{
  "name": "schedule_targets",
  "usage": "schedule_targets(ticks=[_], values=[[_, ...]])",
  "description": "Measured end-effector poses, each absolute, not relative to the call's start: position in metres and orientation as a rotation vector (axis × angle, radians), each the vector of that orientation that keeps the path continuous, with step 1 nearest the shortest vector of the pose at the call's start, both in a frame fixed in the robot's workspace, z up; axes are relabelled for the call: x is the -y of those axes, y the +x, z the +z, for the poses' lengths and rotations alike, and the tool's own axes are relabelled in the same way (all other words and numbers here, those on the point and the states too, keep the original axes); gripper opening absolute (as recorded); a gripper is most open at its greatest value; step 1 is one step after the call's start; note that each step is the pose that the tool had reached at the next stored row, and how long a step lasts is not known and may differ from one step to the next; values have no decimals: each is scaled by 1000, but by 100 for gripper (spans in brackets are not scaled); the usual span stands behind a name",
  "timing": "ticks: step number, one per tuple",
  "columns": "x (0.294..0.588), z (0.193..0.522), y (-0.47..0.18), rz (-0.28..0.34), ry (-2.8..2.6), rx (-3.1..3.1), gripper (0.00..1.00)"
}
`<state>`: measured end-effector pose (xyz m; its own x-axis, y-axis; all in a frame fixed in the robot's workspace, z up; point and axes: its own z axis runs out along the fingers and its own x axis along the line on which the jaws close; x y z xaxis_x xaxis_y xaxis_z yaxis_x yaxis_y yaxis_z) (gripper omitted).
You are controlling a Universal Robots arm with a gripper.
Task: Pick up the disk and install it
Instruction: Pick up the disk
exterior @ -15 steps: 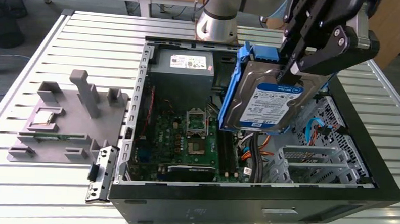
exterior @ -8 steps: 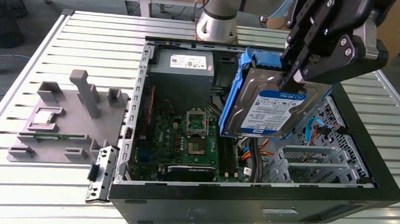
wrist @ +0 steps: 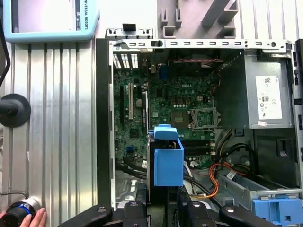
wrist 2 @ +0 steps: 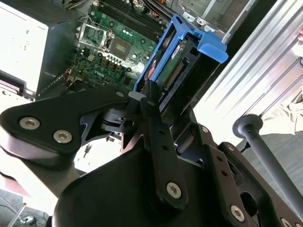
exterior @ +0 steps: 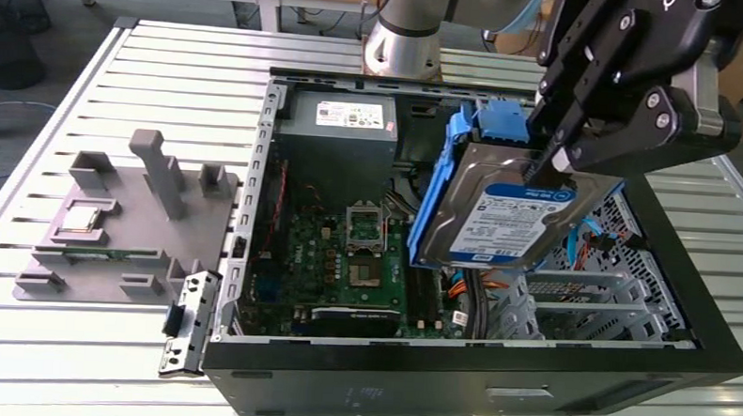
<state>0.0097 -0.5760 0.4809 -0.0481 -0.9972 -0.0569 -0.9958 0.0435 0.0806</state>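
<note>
We hold the disk [exterior: 503, 218] clamped in the gripper [exterior: 557, 165]. It hangs below the gripper, long axis steeply tilted, above the open computer case [exterior: 465, 372].

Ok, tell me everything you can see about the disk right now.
The disk is a flat silver metal drive with a blue-and-white label on its face and a blue plastic carrier along its edges, ending in a tab. The gripper is shut on its upper edge and holds it tilted, nearly on edge, above the open computer case, close to the motherboard. Nothing else appears to touch it.
</note>
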Motion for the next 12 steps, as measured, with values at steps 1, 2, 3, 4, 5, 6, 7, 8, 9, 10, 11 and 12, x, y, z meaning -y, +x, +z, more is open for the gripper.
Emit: schedule_targets(ticks=[1, 2, 3, 4, 5, 6, 7, 8, 9, 10, 11, 12], values=[[577, 481, 10, -153, 2157, 2259, 35], [578, 481, 10, -153, 2157, 2259, 35], [579, 481, 10, -153, 2157, 2259, 35], [579, 481, 10, -153, 2157, 2259, 35], [580, 481, 10, -153, 2157, 2259, 35], [581, 481, 10, -153, 2157, 2259, 35], [581, 481, 10, -153, 2157, 2259, 35], [582, 481, 10, -153, 2157, 2259, 35], [582, 481, 11, -153, 2157, 2259, 35], [582, 481, 12, -153, 2157, 2259, 35], [582, 481, 14, -153, 2157, 2259, 35], [582, 480, 16, -153, 2157, 2259, 35]])
